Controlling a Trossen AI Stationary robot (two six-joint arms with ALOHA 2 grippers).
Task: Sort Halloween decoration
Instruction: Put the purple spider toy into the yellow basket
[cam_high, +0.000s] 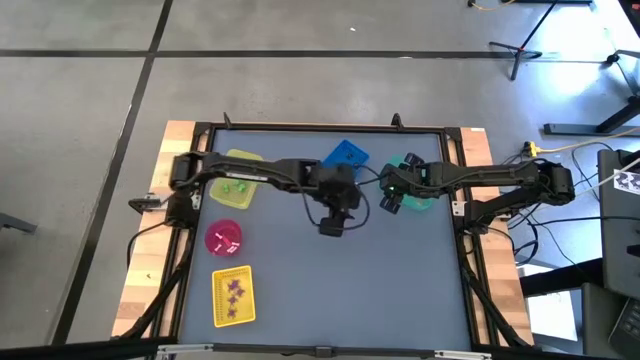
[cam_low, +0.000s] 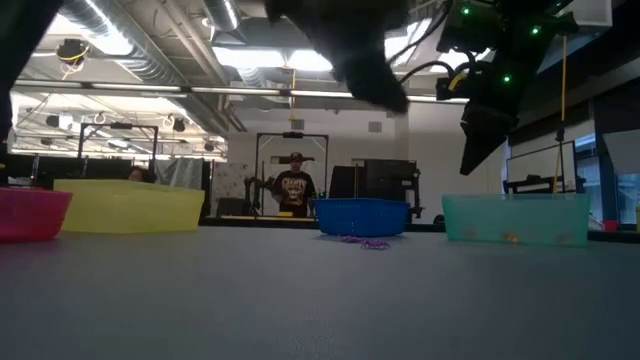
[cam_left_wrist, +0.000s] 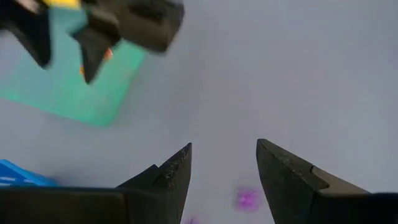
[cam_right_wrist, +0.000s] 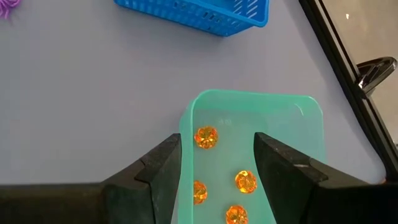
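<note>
Right end effector (cam_right_wrist: 216, 163) hangs above teal bin (cam_right_wrist: 310, 134), dark fingers (cam_right_wrist: 163, 163) spread apart, nothing between them. Four orange trinkets (cam_right_wrist: 206, 137) lie inside bin, apart from one another. Blue basket (cam_right_wrist: 205, 14) sits on grey desk (cam_right_wrist: 87, 93) beyond bin. Purple trinket (cam_right_wrist: 7, 7) at far corner. Black frame rail (cam_right_wrist: 348, 81) borders desk edge.

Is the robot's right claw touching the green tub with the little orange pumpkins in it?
Apart. In the low view the right gripper hangs in the air, with open space between it and the rim of the teal plastic tub on the table.
</note>
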